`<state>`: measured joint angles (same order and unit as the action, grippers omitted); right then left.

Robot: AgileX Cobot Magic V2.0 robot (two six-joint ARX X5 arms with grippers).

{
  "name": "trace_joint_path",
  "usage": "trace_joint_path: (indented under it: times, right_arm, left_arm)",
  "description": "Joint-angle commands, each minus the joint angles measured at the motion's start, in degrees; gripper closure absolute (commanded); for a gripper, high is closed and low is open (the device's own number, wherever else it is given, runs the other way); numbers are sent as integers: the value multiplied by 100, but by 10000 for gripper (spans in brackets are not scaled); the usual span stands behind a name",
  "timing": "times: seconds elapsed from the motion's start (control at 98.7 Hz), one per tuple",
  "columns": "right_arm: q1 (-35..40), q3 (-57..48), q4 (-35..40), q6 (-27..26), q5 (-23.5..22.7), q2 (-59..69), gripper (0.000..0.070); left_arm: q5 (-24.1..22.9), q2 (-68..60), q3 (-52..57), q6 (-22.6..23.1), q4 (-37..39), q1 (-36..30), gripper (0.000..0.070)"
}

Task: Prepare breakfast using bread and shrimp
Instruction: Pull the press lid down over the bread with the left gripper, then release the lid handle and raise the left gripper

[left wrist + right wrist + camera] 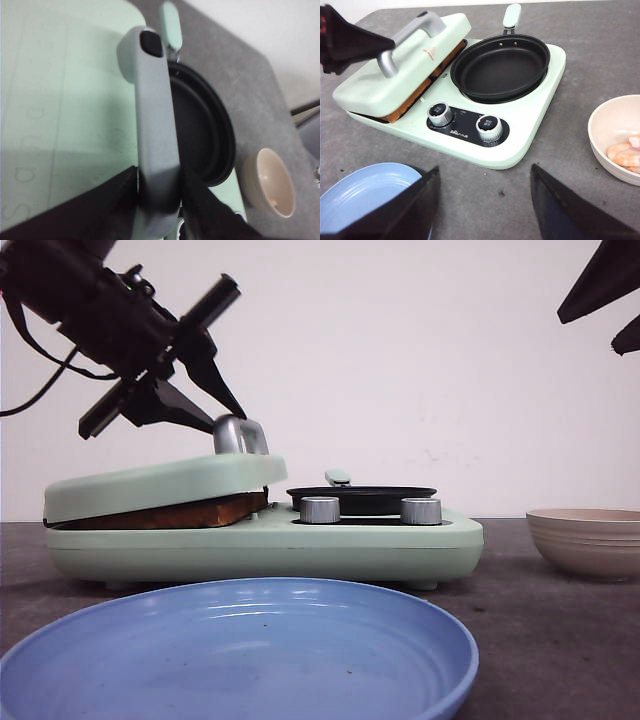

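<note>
The left gripper (222, 412) is seen at the grey handle (240, 433) on top of the green lid (165, 483). In the left wrist view its jaws are closed onto the handle (155, 130), one black finger (115, 197) pressed on each side. The handle is long and thin, and it is run straight away from the jaws along the lid's edge. The lid is tipped a little, not flat down, because the bread (165, 513) is squeezed under it. The bread is laid flat inside the green cooker (520, 120), with its long brown edge (415, 95) shown along the open side of the lid. A black pan (500, 65) is set in the cooker next to the lid. The right gripper (485, 200) is held up above the grey surface (590, 50) with its jaws wide apart, and nothing is held in them. The shrimp (625, 152) are kept in the beige bowl (602, 125), well apart from the cooker. A blue plate (240, 650) is placed in front of the cooker.
</note>
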<state>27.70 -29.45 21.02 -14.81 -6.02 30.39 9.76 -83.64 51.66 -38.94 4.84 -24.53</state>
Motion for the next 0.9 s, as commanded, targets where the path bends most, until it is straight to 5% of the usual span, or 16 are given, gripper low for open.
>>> trace_joint_path:
  times: [0.0, 0.111, 0.243, 0.304, 0.598, 0.891]
  right_arm:
    - [28, -24, 0, 20, -7, 17, 363]
    - [28, -24, 7, 22, -4, 17, 363]
    - [28, -24, 7, 20, -4, 17, 363]
    - [28, -24, 7, 22, -4, 17, 363]
    - [28, -24, 7, 22, -2, 17, 363]
    - [28, -24, -42, 24, -2, 17, 363]
  left_arm:
    - [-297, -225, -59, 105, -354, 20, 696]
    - [-282, -245, -59, 225, -352, 2, 662]
    - [-164, -225, -33, 234, -352, 17, 341]
    - [-57, -221, 9, 247, -354, 26, 251]
    - [378, -11, 468, 470, -398, 24, 240]
    - [20, 761, 1263, 1893, -1471, 24, 242]
